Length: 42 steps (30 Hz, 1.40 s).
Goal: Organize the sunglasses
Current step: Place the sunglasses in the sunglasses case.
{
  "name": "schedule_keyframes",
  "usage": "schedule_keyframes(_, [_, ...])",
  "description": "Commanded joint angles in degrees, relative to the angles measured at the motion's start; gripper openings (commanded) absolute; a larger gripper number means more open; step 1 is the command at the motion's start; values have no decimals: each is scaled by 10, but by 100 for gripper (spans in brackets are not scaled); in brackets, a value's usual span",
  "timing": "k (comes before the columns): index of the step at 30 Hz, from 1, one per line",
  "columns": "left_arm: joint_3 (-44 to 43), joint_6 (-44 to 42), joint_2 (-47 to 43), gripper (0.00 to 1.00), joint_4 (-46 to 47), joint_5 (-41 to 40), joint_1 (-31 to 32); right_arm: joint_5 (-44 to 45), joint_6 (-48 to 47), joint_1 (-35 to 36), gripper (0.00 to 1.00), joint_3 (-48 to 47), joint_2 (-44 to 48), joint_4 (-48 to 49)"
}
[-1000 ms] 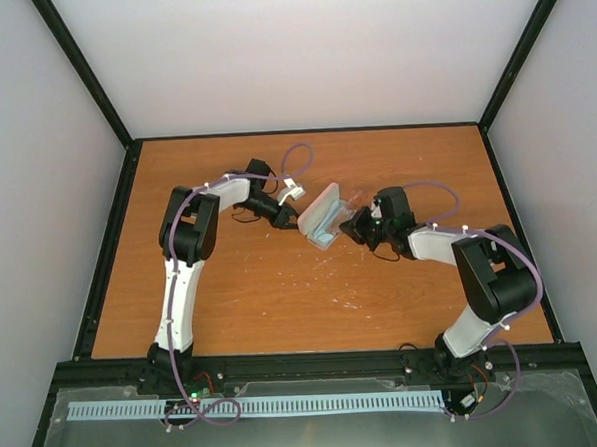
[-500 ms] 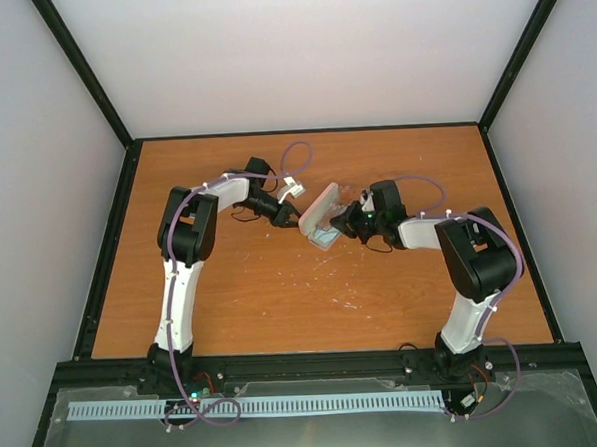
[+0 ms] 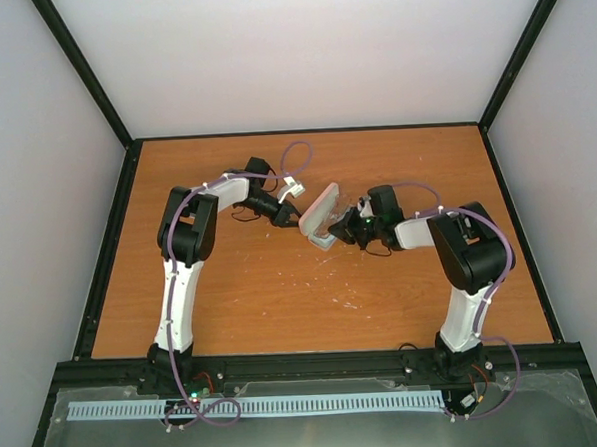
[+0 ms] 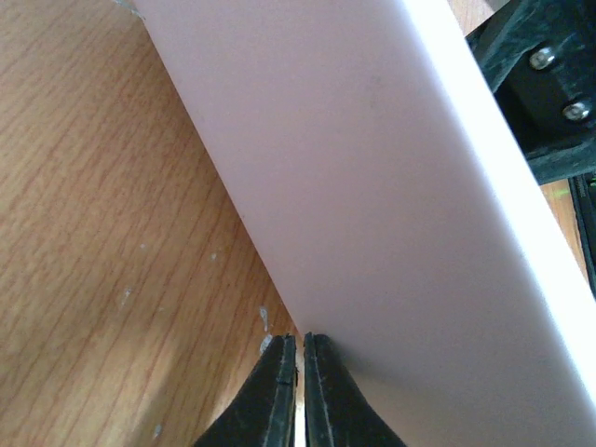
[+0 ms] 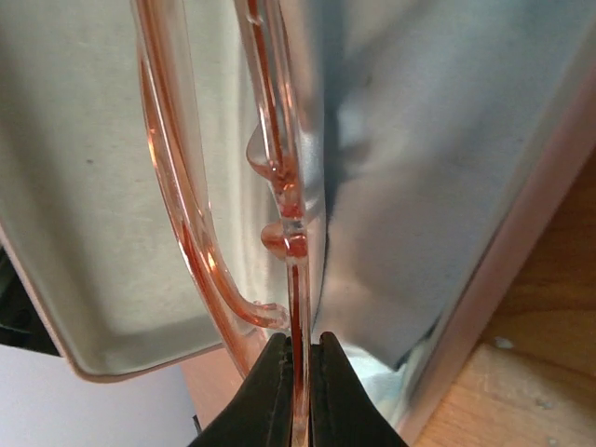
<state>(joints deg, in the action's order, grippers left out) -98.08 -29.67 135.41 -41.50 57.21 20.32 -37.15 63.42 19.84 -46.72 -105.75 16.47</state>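
1. Amber-tinted sunglasses [image 5: 294, 244] lie inside the open pink case [image 3: 320, 214], at the middle of the bench [image 3: 282, 294].
2. Right pincer [image 5: 300, 358] is clamped on their frame.
3. Left pincer [image 4: 300, 358] pinches the case's edge.

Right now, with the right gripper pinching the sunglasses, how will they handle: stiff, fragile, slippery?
Probably light and fragile: the sunglasses have a thin, translucent frame. Likely slippery, since the right gripper pinches glossy plastic on one narrow edge, so they could pivot. The frame looks rigid, not floppy.
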Motion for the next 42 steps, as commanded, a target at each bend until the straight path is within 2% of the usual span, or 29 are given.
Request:
schedule_keyframes(1, [-8, 4, -22, 7, 8, 14, 3, -10, -8, -2, 3, -6, -21, 1])
schedule_keyframes(7, [-11, 6, -22, 8, 8, 15, 3, -16, -21, -1, 4, -22, -39, -20])
schedule_keyframes(13, [-16, 6, -21, 9, 10, 16, 3, -11, -51, 2, 27, -44, -35, -88])
schedule_keyframes(18, [-18, 6, -19, 10, 11, 17, 3, 2, -78, 2, 34, -62, -16, -150])
schedule_keyframes(21, [-20, 6, -18, 9, 11, 18, 2, 12, -96, 2, 35, -77, 0, -191])
schedule_keyframes(31, [-18, 5, -16, 10, 16, 22, 2, 66, -155, 1, 35, -131, 48, -339])
schedule_keyframes(33, [-18, 4, -17, 10, 17, 22, 2, 78, -162, 1, 29, -141, 54, -356])
schedule_keyframes(35, [-18, 5, -17, 10, 17, 24, 3, 89, -167, 1, 17, -147, 61, -366])
schedule_keyframes(37, [-15, 6, -18, 10, 19, 25, 3, 94, -170, 1, 10, -150, 67, -366])
schedule_keyframes(42, [-8, 11, -20, 9, 27, 28, 3, 64, -163, 3, 5, -166, 39, -323])
